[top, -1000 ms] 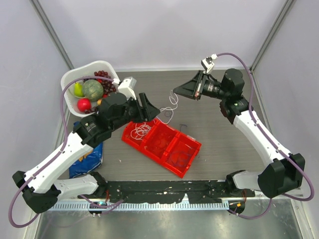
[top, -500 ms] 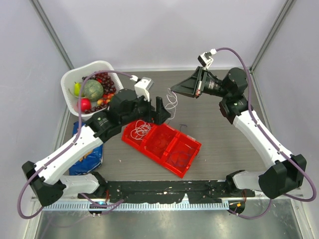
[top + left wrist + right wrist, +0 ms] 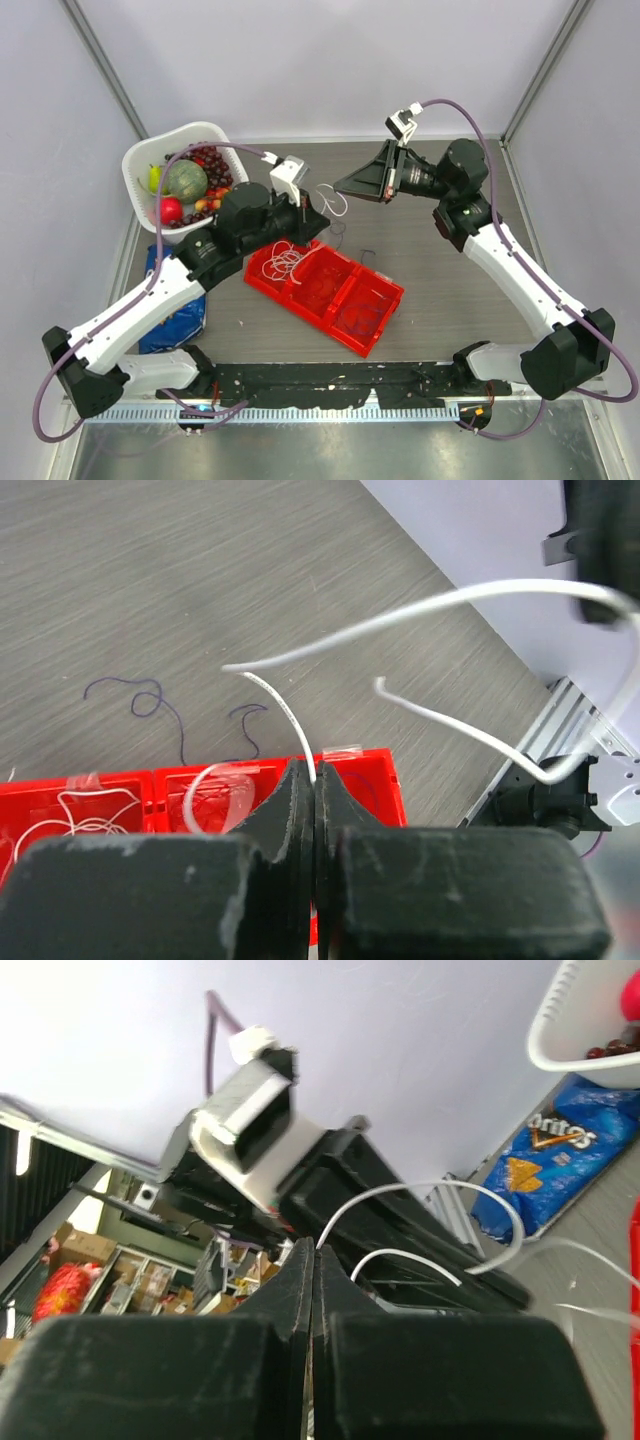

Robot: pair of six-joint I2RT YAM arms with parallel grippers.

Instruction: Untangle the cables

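Together, the left gripper [image 3: 308,780] and right gripper [image 3: 312,1257] hold a white cable [image 3: 336,200] aloft beyond the red tray [image 3: 382,312], each jaw pair clamped on it.

One thin white cable [image 3: 450,597] hangs looped in mid-air at upper centre, pinched by the left claw [image 3: 313,780] and right claw [image 3: 312,1250]; a white bunch [image 3: 285,262] lies in the red tray [image 3: 306,316]'s upper-left compartment; a dark purple strand [image 3: 150,695] lies loose on the counter [image 3: 440,300] just beside it.

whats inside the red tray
A white cable bunch lies in the left-end compartment of the red tray. Other compartments are unclear from above; in the wrist view the left gripper covers its near part.
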